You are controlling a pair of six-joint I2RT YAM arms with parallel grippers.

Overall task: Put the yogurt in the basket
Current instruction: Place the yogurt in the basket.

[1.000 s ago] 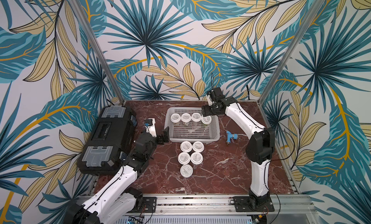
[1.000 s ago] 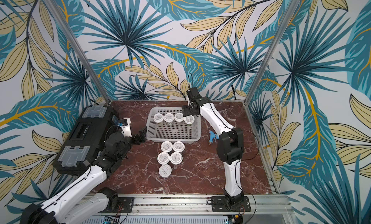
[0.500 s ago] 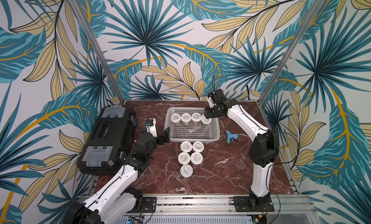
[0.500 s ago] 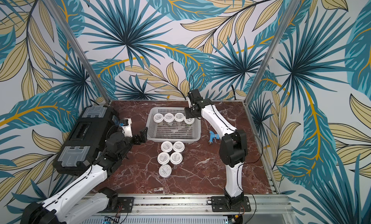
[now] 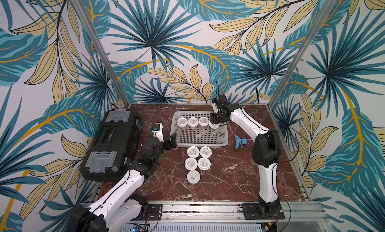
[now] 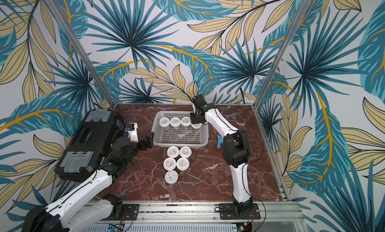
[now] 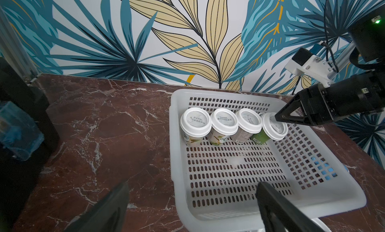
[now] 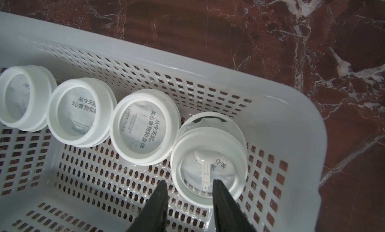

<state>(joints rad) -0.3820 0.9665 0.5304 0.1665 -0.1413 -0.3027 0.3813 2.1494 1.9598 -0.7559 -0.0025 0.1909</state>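
The right gripper (image 7: 278, 117) is hovering over the far right corner of the basket (image 5: 200, 146), its black wedge-shaped jaws drawn narrow with a gap showing. They appear to be meeting the rim of the white lid on the fourth yogurt (image 7: 274, 126), but I cannot tell whether they are pinching it or only nudging it. That jar is leaning, its lid tipping toward the basket's middle, perhaps because it is not yet seated flat. Its three neighbours (image 7: 224, 124) are standing upright in a row against the far wall, probably packed there to leave the perforated floor free. The white plastic basket is sitting toward the desk's far edge. Five more yogurts (image 5: 190, 164), round with flat raised-rim lids and grey print, are clustering on the glossy red marble desk (image 5: 229, 179) just beside its near wall. The left gripper (image 5: 171, 141) is lying spread wide at the basket's near left corner, empty.
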